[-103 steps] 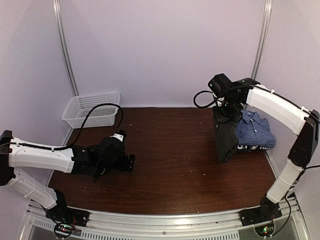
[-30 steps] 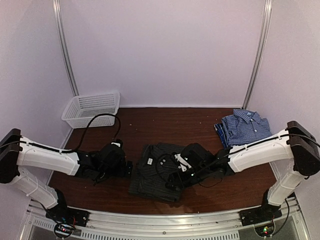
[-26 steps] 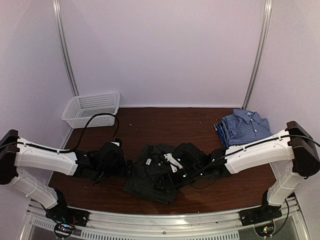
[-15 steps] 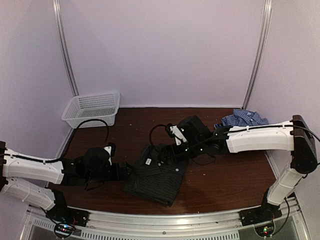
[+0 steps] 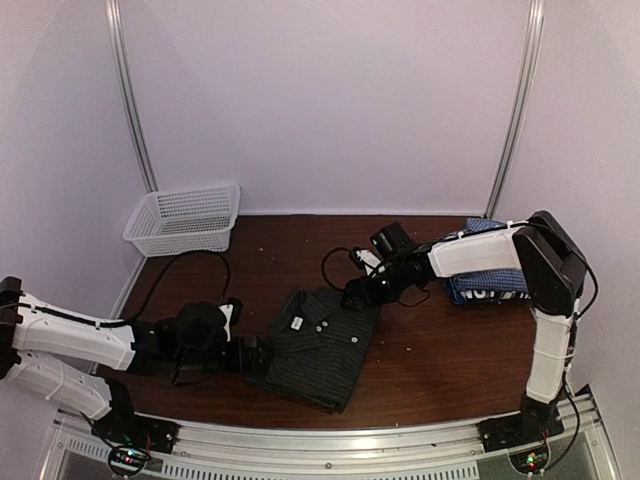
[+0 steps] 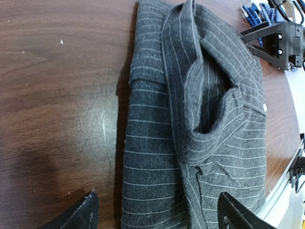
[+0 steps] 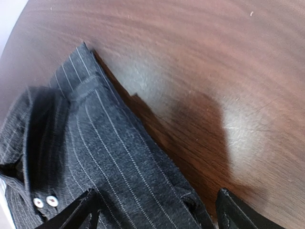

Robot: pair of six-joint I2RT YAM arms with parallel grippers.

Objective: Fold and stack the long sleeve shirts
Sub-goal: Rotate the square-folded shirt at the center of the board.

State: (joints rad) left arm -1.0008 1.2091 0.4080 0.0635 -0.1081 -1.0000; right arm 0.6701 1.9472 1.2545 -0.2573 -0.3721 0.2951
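Observation:
A folded black pinstriped shirt (image 5: 318,345) lies flat on the table's near middle, collar and pale buttons up. My left gripper (image 5: 250,352) sits low at the shirt's left edge. It is open, and its fingers (image 6: 87,213) straddle the striped cloth (image 6: 200,124). My right gripper (image 5: 356,297) hovers open over the shirt's far right corner, and the cloth corner (image 7: 119,162) lies between its fingertips (image 7: 81,212). A blue-white checked shirt (image 5: 492,272) rests on a navy shirt with white lettering (image 5: 488,295) at the right, partly hidden by the right arm.
A white mesh basket (image 5: 185,218) stands at the back left corner. Bare brown table (image 5: 300,255) stretches between the basket and the shirts. The right arm's forearm (image 5: 470,250) runs across in front of the stack.
The right arm brought the black shirt from the stack to mid-table, laid it flat and drew back to its far right corner. The left gripper stayed at the shirt's left edge.

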